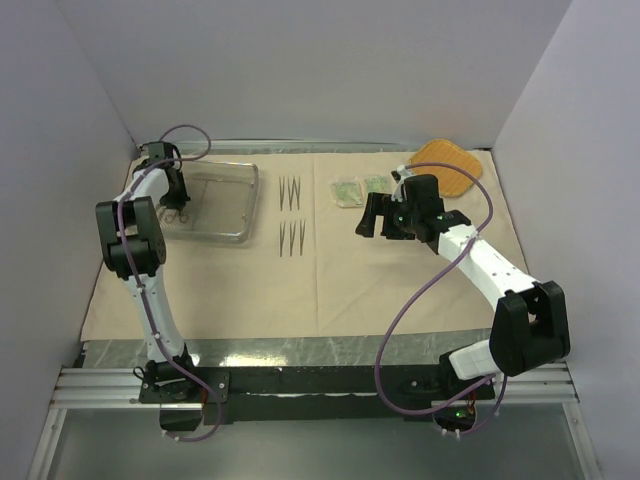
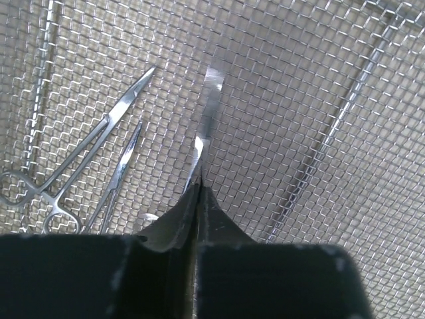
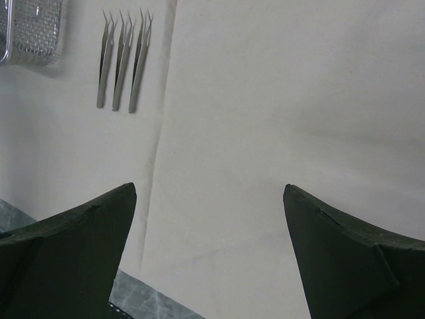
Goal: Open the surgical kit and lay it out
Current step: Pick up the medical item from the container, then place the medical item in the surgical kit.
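Observation:
The beige cloth (image 1: 330, 270) lies spread flat on the table. The wire-mesh tray (image 1: 238, 200) stands on its far left part. My left gripper (image 1: 178, 207) is inside the tray, shut on thin steel tweezers (image 2: 207, 119) that stick out ahead of the fingertips over the mesh (image 2: 319, 80). Two ring-handled forceps (image 2: 80, 166) lie on the mesh to its left. Two groups of tweezers (image 1: 290, 192) (image 1: 293, 238) lie on the cloth right of the tray. Two green-white packets (image 1: 347, 190) (image 1: 374, 185) lie further right. My right gripper (image 1: 375, 215) is open and empty above bare cloth (image 3: 265, 100).
An orange woven pad (image 1: 447, 160) lies at the far right, behind the right arm. In the right wrist view three tweezers (image 3: 123, 60) and the tray's corner (image 3: 30, 30) show at top left, and the cloth's near edge (image 3: 143, 276) meets the grey table.

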`<state>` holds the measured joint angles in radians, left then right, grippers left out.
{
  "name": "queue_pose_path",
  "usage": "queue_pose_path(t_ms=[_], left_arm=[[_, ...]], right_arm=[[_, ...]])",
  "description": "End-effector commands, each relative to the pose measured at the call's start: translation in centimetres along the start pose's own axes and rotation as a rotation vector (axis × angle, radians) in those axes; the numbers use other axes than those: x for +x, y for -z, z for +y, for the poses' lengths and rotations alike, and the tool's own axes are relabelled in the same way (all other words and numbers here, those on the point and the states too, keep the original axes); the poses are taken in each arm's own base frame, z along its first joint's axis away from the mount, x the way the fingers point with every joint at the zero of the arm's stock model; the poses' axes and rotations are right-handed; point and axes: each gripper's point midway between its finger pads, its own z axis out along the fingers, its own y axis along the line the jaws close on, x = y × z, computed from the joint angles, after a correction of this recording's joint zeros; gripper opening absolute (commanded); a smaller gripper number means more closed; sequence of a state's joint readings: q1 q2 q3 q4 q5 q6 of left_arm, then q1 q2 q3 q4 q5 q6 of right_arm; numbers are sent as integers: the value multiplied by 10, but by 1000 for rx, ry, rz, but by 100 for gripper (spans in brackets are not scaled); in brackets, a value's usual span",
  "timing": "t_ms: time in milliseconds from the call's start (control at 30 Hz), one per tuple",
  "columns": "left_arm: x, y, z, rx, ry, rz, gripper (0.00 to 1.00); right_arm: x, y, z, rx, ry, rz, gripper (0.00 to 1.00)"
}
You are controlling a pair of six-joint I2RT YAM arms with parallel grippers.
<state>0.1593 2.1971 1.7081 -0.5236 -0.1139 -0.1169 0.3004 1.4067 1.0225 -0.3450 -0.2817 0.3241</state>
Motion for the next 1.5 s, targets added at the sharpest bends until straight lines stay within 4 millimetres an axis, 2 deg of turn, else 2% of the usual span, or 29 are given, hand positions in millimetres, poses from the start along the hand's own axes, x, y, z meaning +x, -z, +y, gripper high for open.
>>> queue_pose_path(t_ms=[0,133,233,467,700,767,800,1000,1267,1467], left_arm=[[17,-1,-10,25,-27,60,1],[14,10,-16,13,-35,40,1],[3,28,-24,20,-27,-2,1],[-4,51,-56,35,-39,-46,1],[-9,59,-64,22,-22,-62,1],[-14,68,-63,23,-16,-81,1],[-16,74,-75,39,-33,-90,1],[-25,101,-85,71,-25,-140,1],[-24,119,-91,93,-21,-156,1],[-27,149,-106,120,-39,-189,1]], right_arm=[[-17,1,6,-21,14,-41,100],[-18,2,8,-31,12,-47,100],[-18,3,9,-34,10,-50,100],[-19,6,12,-49,4,-62,100],[-20,7,15,-61,-3,-66,100],[-20,7,15,-60,-5,-68,100],[-21,7,16,-60,-3,-70,100],[-23,10,19,-72,-10,-79,100],[-21,11,21,-88,-20,-82,100],[-24,15,23,-89,-19,-92,100]])
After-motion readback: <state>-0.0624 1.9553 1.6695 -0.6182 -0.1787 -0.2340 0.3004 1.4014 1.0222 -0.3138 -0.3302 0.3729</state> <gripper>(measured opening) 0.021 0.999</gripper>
